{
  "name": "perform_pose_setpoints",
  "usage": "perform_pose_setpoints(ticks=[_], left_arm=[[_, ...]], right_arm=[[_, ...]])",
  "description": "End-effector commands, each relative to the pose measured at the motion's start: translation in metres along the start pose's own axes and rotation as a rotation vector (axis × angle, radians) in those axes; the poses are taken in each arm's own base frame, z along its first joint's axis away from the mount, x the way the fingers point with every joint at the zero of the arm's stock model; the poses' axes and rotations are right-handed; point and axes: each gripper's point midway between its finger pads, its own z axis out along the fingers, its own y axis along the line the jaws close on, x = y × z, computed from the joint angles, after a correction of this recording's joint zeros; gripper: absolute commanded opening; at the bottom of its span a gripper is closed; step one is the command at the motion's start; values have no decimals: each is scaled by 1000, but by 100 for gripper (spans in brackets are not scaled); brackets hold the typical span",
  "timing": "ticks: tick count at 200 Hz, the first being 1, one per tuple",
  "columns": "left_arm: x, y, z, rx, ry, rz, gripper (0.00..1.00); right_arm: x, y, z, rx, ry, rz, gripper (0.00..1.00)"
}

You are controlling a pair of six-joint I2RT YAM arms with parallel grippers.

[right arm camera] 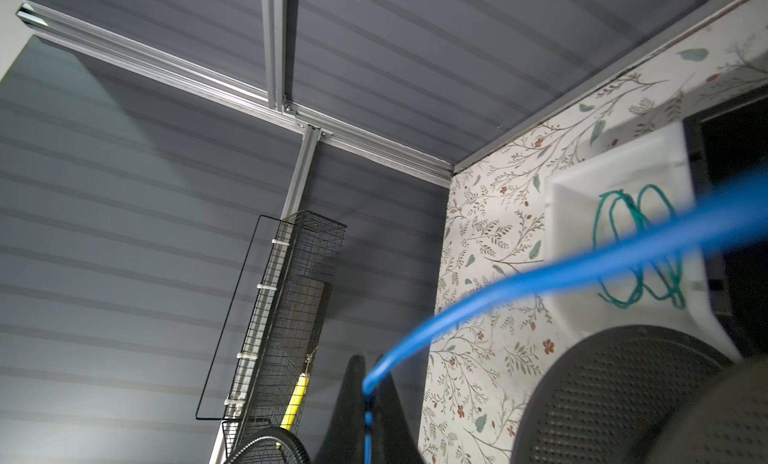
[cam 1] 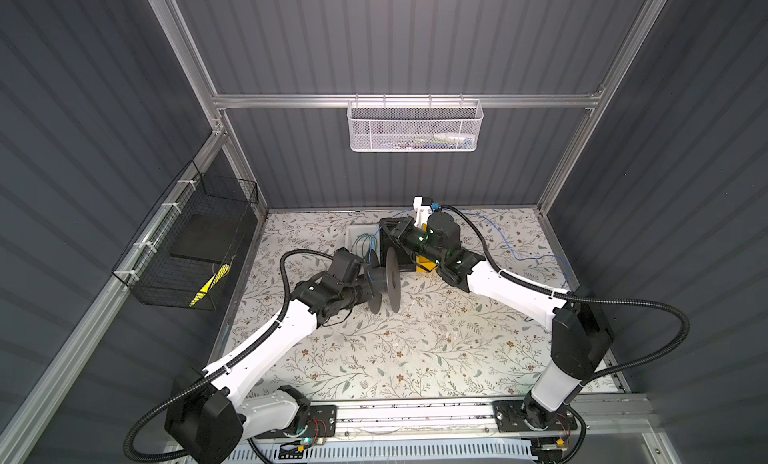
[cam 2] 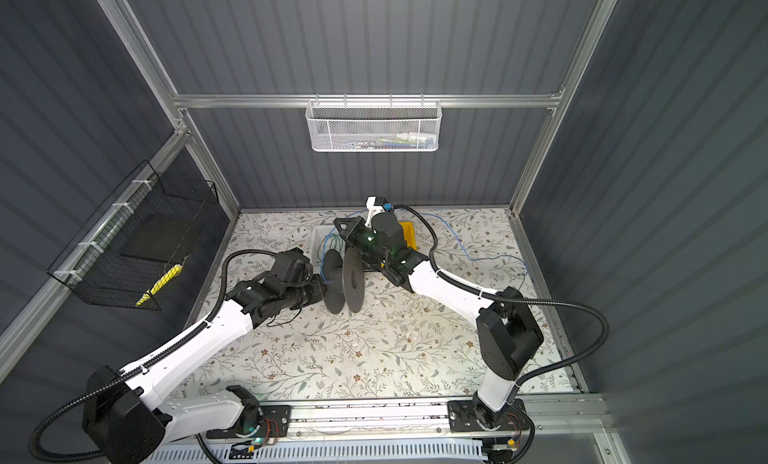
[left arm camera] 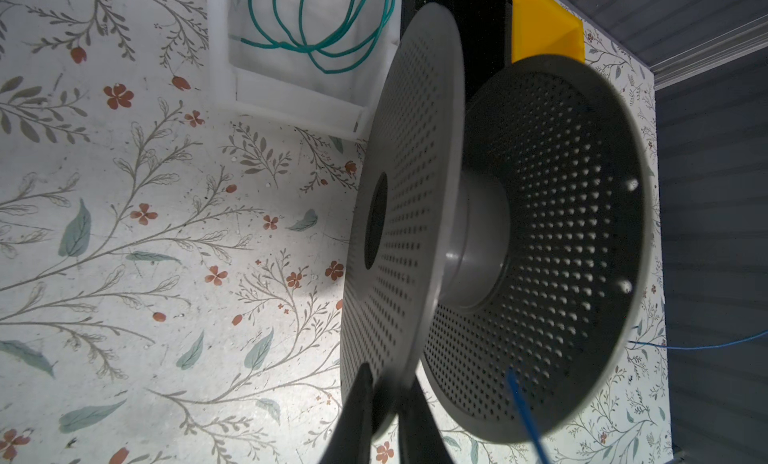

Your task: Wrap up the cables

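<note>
Floral cloth covers the counter (cam 1: pixel 415 349) inside dark ribbed walls. The left gripper (left arm camera: pixel 388 416) is clamped narrow on the rim of the near flange of a grey perforated spool (left arm camera: pixel 478 241), holding it on edge above the counter. Only the left wrist view shows this pinch; in both top views the spool (cam 1: pixel 386 281) hides the fingertips. That wrist view also catches a short stretch of blue wire (left arm camera: pixel 523 408) crossing the far flange close to the gripper.

The right gripper (right arm camera: pixel 368 403) is closed on the blue wire (right arm camera: pixel 540 274), which rises from between its fingers and sweeps, blurred, past the spool. Only the right wrist view shows this grip. A top view shows the rest of the wire (cam 1: pixel 511 249) trailing in loose curves over the counter, behind and outward of the right arm.

Just beyond the spool from the left gripper sits a white tray (left arm camera: pixel 299 104) holding a coiled green wire (left arm camera: pixel 324 46). Beside it are a black tray (left arm camera: pixel 486 33), then a yellow bin (left arm camera: pixel 540 29); the right arm covers most of both from above.

Further out, a black wire basket (cam 1: pixel 187 249) on the side wall holds a yellow item (cam 1: pixel 212 283), and a white mesh basket (cam 1: pixel 413 127) hangs on the back rail, its contents too small to tell.
</note>
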Motion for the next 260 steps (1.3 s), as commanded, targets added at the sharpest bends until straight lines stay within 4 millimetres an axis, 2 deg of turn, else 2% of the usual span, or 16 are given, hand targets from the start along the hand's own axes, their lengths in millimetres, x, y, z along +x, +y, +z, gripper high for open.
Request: perform_pose_setpoints(ticks=[1,66,96,142,189,227,260], left_arm=[[-7,-4,-8,10,-22,8,15],[-9,-9,-5,11,-6,35,17],[-11,-12,-7,14,-2,57,23],[-10,-23,-13,65,12,87,35],[-6,-24,-15,90,15,102,38],[-3,-24,-26,99,6,214,59],[-9,-21,-37,101,-55,320,65]], right_arm=[[-2,-13,1,9,-45,-2,0],[-7,-45,5,24,-36,2,0],[-8,-58,5,27,-40,3,0],[-8,-64,9,23,-36,5,0],[-8,-73,-1,35,-59,6,0],[-10,-83,-9,56,-60,9,0],[-10,-83,-10,56,-57,11,0]])
